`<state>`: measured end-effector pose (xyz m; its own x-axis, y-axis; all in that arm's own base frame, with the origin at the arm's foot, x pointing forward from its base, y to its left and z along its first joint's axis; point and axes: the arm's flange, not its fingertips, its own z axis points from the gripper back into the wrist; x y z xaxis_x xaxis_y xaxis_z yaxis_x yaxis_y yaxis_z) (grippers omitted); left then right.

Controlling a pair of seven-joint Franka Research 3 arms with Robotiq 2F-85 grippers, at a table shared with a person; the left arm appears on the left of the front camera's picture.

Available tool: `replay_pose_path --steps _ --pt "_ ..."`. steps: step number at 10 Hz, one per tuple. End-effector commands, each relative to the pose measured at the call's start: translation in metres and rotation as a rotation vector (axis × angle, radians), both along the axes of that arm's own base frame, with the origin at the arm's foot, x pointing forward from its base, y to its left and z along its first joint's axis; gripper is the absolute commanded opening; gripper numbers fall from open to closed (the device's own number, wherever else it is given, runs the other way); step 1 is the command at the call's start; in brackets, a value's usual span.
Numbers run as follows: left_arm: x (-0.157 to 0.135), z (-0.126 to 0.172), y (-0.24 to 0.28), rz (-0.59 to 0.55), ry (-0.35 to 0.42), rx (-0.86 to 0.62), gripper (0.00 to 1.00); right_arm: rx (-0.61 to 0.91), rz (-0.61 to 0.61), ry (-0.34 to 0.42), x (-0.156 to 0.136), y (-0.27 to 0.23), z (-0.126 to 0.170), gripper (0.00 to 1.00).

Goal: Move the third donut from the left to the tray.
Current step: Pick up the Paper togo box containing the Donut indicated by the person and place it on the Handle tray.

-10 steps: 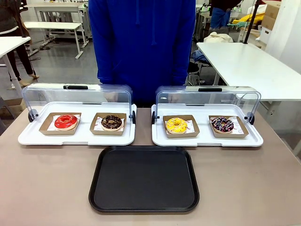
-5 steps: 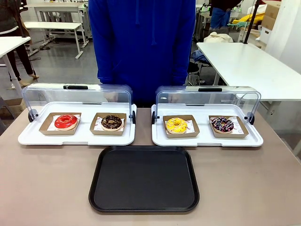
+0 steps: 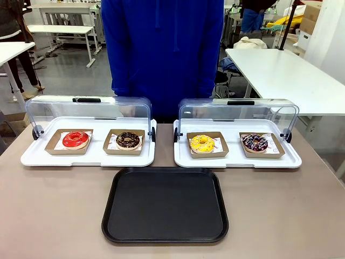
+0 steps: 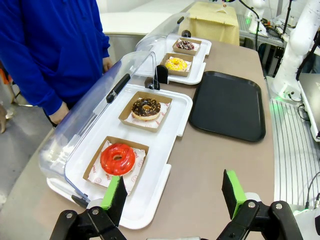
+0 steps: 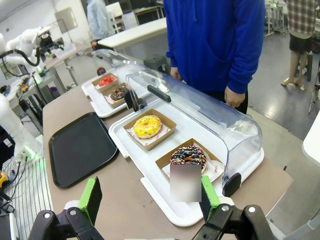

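In the front view the person [image 3: 161, 48] in the blue top is cut off at 12 o'clock by the picture's edge. The hands [image 3: 127, 111] show only dimly through the clear lids [image 3: 89, 108].

In the right wrist view a blurred patch [image 5: 185, 182], at 6 o'clock of the dark sprinkled donut [image 5: 188, 155], hides the near corner of its box [image 5: 163, 162].

In the left wrist view the yellow donut [image 4: 176, 64] at 12 o'clock is too small for its sprinkles to be told. The bottom edge cuts off the left jaws below their green pads [image 4: 111, 196].

matt black plastic tray [image 3: 164, 208], brown cardboard box [image 3: 222, 151]
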<state>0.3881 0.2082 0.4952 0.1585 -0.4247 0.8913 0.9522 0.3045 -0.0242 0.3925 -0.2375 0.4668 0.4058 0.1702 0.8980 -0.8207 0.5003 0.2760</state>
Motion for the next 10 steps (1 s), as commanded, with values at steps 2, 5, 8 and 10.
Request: replay_pose_path --steps 2,5,8,10 --pt "-0.0018 0.0012 0.0004 -0.014 -0.006 -0.001 1.0 0.011 0.003 -0.019 0.001 0.0002 0.0021 1.0" --pt "-0.0018 0.0012 0.0004 -0.014 -0.006 -0.001 1.0 0.011 0.003 -0.019 0.001 0.0002 0.0021 1.0" --pt "-0.0018 0.0012 0.0004 -0.014 -0.006 -0.001 1.0 0.011 0.003 -0.019 0.001 0.0002 0.0021 1.0" --pt "-0.0018 0.0012 0.0004 -0.014 -0.006 -0.001 1.0 0.011 0.003 -0.019 0.001 0.0002 0.0021 1.0"
